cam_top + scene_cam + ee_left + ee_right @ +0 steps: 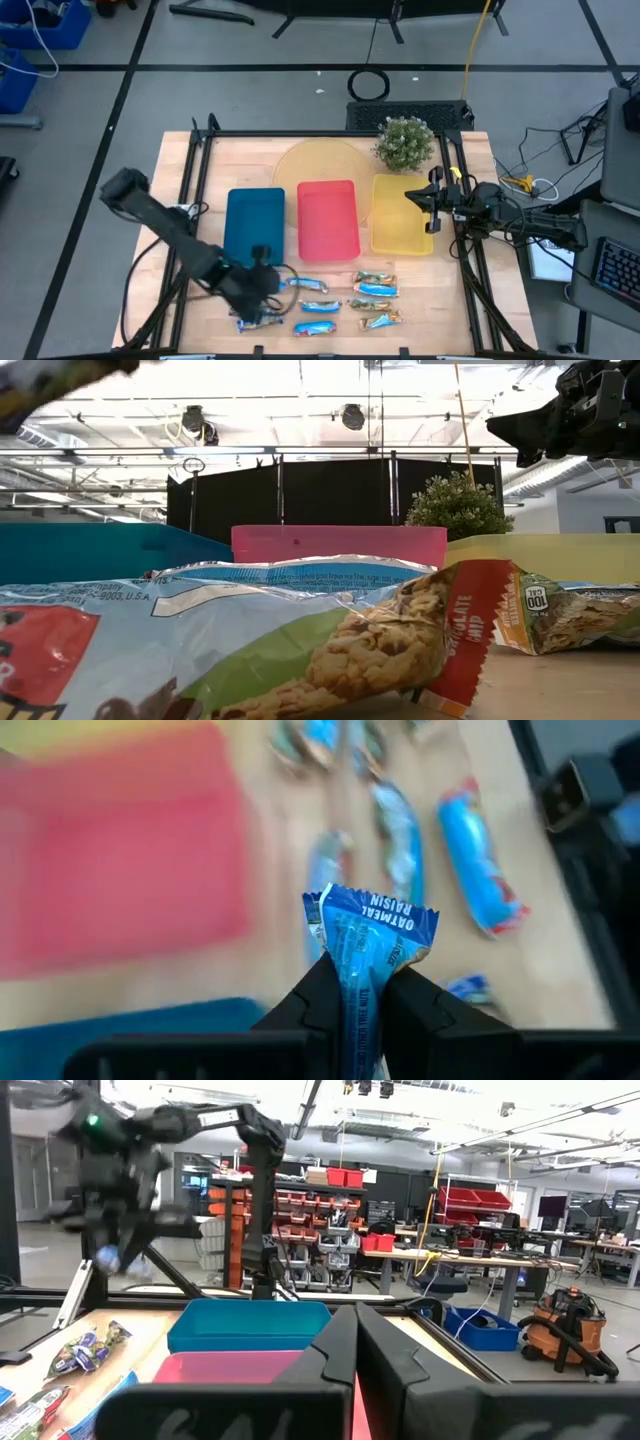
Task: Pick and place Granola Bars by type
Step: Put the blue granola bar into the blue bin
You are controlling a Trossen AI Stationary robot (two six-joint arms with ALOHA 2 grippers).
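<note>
Several granola bars lie on the table's near part: blue-and-white ones (320, 305) and green/tan ones (375, 278), which fill the low view (330, 650). My left gripper (262, 265) hovers by the near end of the blue tray (255, 225), shut on a blue bar (370, 920). The right wrist view shows that arm off the table with something blue (108, 1258). My right gripper (432, 205) waits above the yellow tray (400, 235), shut (355, 1350). My left gripper (362, 975) pinches a blue-and-white bar between its two fingers. The bar runs along the fingers, and its crimped end marked OATMEAL RAISIN (385, 912) sticks out past the fingertips (325, 982). The bar is lifted clear of the table.
Blue, red (328, 218) and yellow trays stand side by side mid-table. Behind them are a round wooden board (310, 160) and a potted plant (405, 143). A dark frame (200, 150) runs along the table's edges. Two bars lie together at the near left, in front of the blue tray.
</note>
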